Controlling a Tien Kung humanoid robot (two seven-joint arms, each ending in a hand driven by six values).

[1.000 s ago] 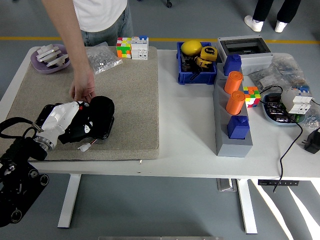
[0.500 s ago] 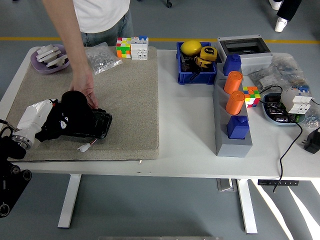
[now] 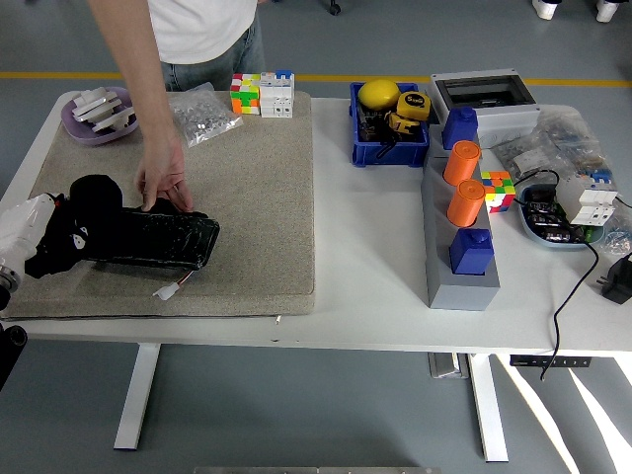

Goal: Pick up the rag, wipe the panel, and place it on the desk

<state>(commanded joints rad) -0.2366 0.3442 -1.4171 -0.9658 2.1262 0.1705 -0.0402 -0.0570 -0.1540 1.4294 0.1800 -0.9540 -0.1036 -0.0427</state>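
Left hand: my left hand [image 3: 54, 237] is at the left end of the panel [image 3: 148, 241], fingers curled around the rag [image 3: 91, 196] and pressing it down.
Right hand: out of view.
Rag: a dark bunched cloth under my hand at the panel's left end, on the mat [image 3: 197, 197].
Panel: a flat black glossy slab lying along the mat, with a small white connector [image 3: 168, 289] trailing from its near edge.
Person: a hand [image 3: 163, 181] rests on the panel's far edge, seemingly steadying it.
Handling: I judge the rag soft and light, so it should bunch and give under my fingers; best held by a gathered fold in the palm. The panel looks stiff and slick, and could slide if pushed hard.
Stage: wiping looks under way; setting the rag on the table [image 3: 375, 257] is not yet done.
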